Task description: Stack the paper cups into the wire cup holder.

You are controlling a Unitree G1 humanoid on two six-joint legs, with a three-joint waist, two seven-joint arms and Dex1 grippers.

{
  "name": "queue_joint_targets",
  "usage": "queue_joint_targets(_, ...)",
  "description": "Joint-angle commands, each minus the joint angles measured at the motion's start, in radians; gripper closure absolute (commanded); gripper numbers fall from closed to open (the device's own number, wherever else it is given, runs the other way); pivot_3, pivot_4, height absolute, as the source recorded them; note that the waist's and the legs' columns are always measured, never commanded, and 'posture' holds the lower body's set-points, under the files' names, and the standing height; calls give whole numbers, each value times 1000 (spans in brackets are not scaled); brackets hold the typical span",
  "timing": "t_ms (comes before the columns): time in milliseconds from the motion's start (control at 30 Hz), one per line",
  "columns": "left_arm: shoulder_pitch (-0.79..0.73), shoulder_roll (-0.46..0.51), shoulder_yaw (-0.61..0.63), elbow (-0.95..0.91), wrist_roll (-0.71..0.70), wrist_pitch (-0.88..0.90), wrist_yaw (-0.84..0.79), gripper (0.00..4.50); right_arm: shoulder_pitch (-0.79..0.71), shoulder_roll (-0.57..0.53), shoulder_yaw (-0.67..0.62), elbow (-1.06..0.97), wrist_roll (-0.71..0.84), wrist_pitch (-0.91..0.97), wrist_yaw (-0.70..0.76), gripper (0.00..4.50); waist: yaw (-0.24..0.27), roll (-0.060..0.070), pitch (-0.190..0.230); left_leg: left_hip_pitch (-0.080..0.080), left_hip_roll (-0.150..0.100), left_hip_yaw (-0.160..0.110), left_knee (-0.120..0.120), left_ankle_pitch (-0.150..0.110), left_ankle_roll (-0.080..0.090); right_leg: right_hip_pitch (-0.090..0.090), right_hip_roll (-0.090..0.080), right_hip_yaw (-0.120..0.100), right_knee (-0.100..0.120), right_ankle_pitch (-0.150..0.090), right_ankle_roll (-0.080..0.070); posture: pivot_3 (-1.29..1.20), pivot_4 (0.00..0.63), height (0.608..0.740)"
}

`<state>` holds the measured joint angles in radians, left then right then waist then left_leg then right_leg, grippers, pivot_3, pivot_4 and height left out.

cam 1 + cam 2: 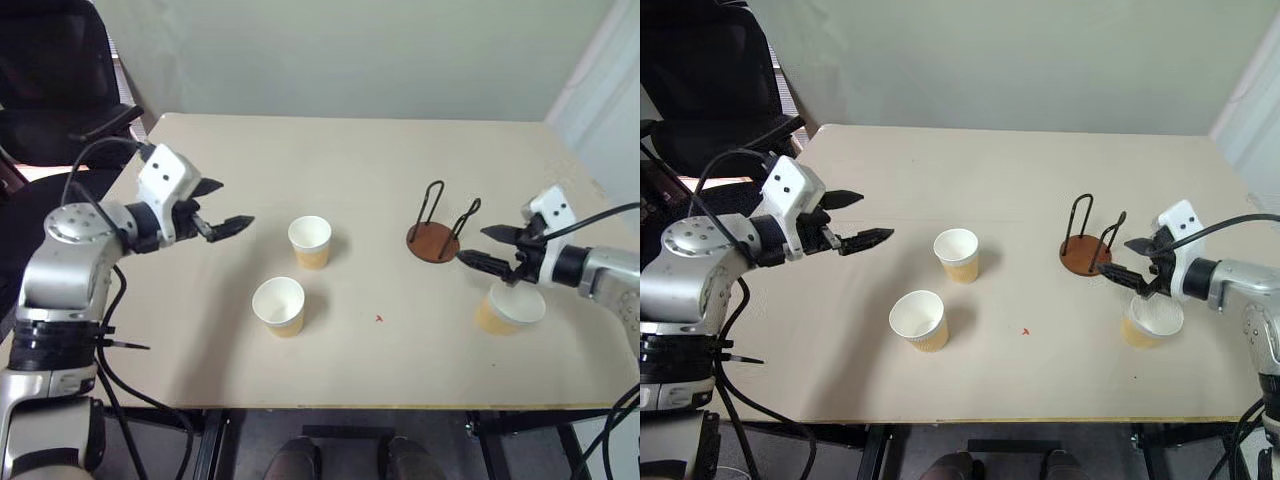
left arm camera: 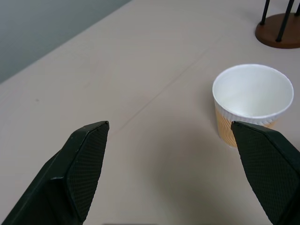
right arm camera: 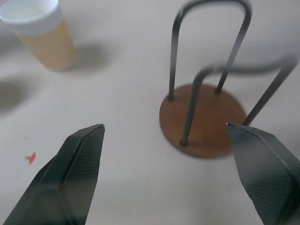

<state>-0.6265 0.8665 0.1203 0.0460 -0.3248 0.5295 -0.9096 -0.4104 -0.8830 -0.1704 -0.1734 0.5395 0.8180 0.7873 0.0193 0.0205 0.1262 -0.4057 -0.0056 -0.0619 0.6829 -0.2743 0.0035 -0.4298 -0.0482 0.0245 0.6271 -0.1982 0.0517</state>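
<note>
Three paper cups stand upright on the beige table [image 1: 400, 160]: one near the middle [image 1: 310, 241], one nearer the front edge [image 1: 279, 305], and one at the right [image 1: 509, 309]. The wire cup holder [image 1: 434, 241], a brown disc with two black wire loops, stands empty between the middle and right cups. My left gripper [image 1: 228, 205] hovers open to the left of the middle cup [image 2: 253, 101], pointing toward it. My right gripper [image 1: 478, 246] is open just above the right cup, pointing at the holder [image 3: 204, 122]. Nothing sits between either pair of fingers.
A black office chair [image 1: 50, 90] stands beyond the table's far left corner. A small red mark [image 1: 379, 318] lies on the tabletop between the front cup and the right cup. The table's front edge [image 1: 350, 407] runs close below the cups.
</note>
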Motion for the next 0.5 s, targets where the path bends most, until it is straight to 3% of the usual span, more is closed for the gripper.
queue_joint_targets(33,-47,0,13,-7,-8,-7,0,26,-25,-35,-55,-23,-1,2,-8,231,0,0,0,0,0,0,0,0,0,0,0,0,0,0,0,0,150,740)
queue_joint_targets(500,-180,-88,-81,61,-42,-37,-145,26,22,-128,-201,-145,94,212,-43,231,6,0,0,1,0,0,0,0,-2,1,0,1,1,0,0,0,150,740)
